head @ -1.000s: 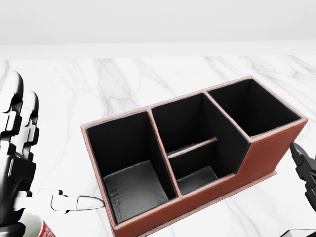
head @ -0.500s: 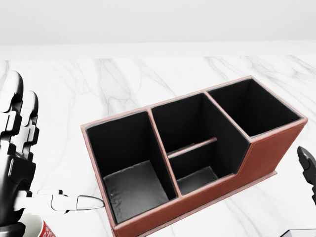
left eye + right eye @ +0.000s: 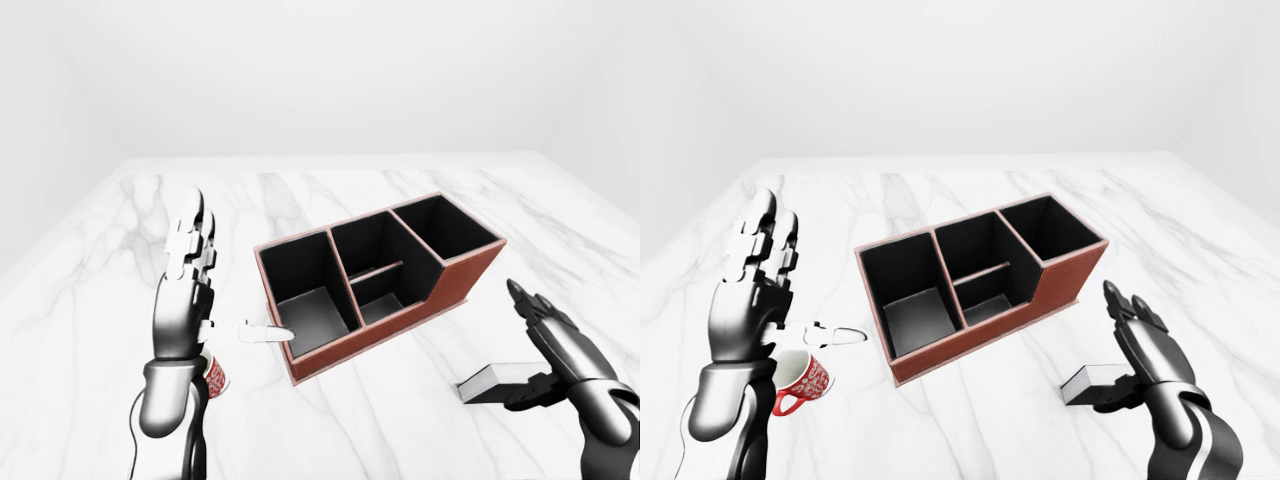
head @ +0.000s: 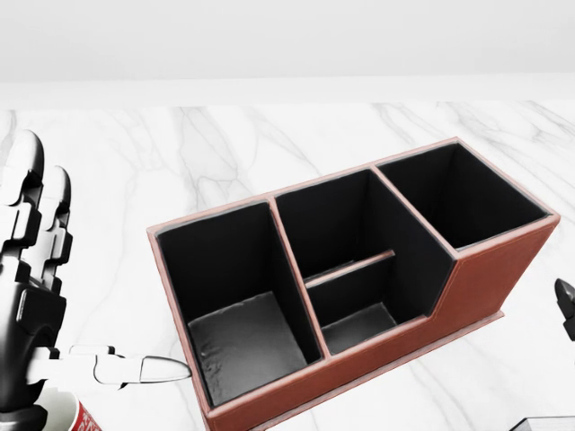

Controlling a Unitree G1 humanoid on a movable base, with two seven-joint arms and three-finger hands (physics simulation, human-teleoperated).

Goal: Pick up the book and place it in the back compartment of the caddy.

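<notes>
One caddy (image 3: 378,283), one book (image 3: 1095,385), one mug (image 3: 800,381); both hands' fingers (image 3: 765,240) spread.

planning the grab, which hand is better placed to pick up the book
The right hand. Its open fingers stand right beside the book, which lies on the marble table below the caddy in the right-eye view. The left hand is raised to the left of the caddy, above the red mug.
</notes>
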